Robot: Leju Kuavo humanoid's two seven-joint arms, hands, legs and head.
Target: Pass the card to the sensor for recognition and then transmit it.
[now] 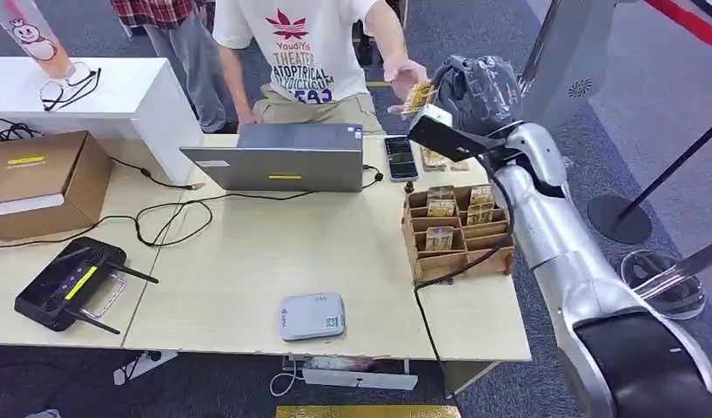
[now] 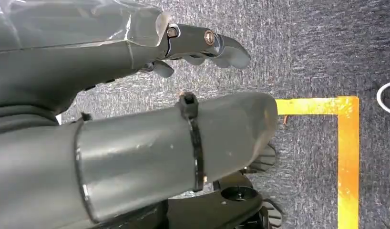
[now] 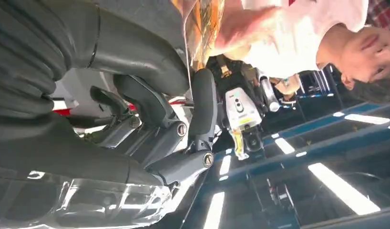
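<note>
Here the right hand (image 1: 470,91), raised at one o'clock, pinches the gold-patterned card (image 1: 417,97) edge-out so the person's hand (image 1: 405,74) can take it; the left hand (image 2: 136,124) hangs slack, fingers loosely apart.

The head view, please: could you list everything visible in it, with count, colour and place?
card: one, yellowish, between the right hand and a person's hand
sensor: one, grey, table's near edge
laptop: one, grey, table's far side
phone: one, black, right of laptop
card rack: one, brown, table's right end, several cards in it
cardboard box: one, brown, left
controller: one, black, near left
glasses: one pair, white counter
person: one in white shirt, behind table
right hand: dark, raised, holding card
</note>
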